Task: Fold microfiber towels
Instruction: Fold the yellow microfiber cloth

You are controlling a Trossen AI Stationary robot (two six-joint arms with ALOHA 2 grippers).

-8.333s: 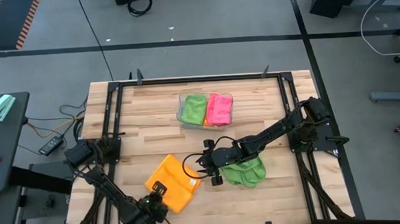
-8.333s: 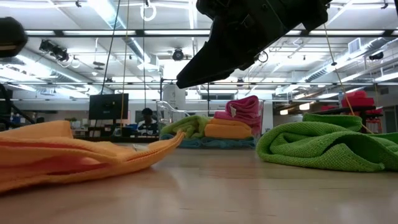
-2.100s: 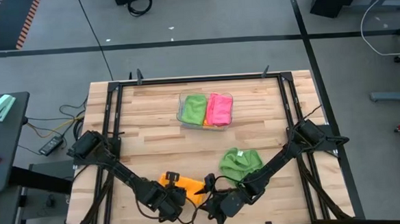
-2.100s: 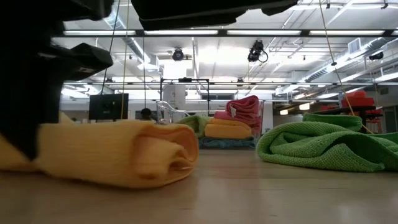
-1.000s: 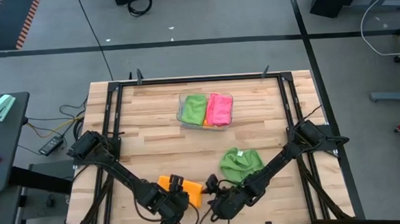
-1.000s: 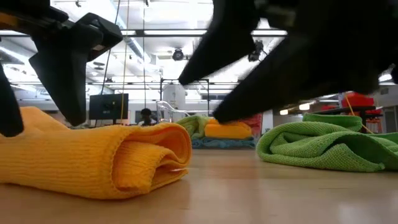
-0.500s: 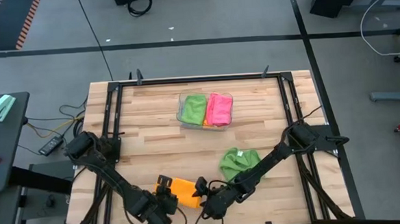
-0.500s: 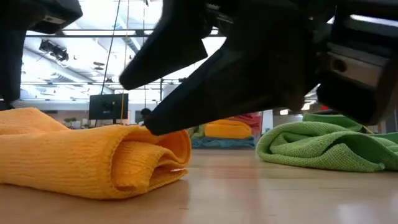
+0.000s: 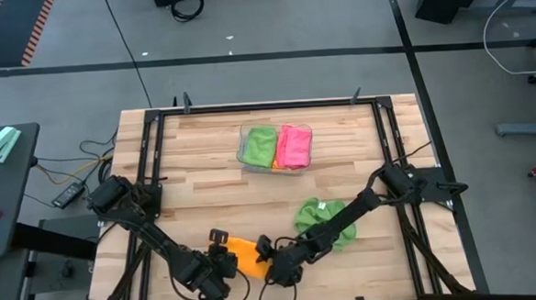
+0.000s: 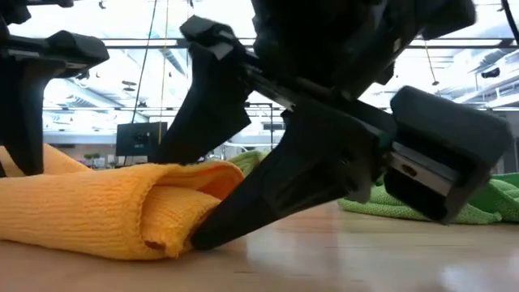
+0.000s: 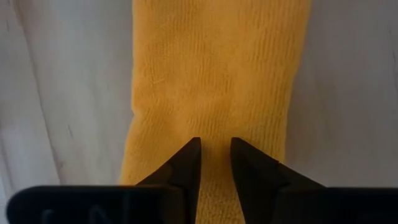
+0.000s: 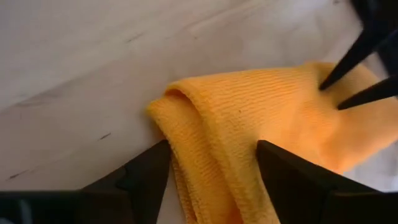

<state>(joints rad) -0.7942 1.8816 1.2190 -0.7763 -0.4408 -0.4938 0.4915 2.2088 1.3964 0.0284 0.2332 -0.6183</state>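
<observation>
folded orange towel (image 9: pixel 244 257) lies lengthwise between both grippers. left gripper (image 11: pixel 214 163) hovers over its middle with narrowly parted fingers. right gripper (image 12: pixel 211 165) straddles its folded end, jaws wide.

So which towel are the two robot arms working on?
Look at the near edge of the wooden table, where both arms meet. Between the left gripper and right gripper lies the orange towel, folded; the loose green towel beside it is crumpled.

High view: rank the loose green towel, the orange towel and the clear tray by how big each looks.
1. Clear tray, holding folded towels.
2. Loose green towel, partly under the right arm.
3. Orange towel, folded, partly hidden by both grippers, so its rank is unsure.
</observation>
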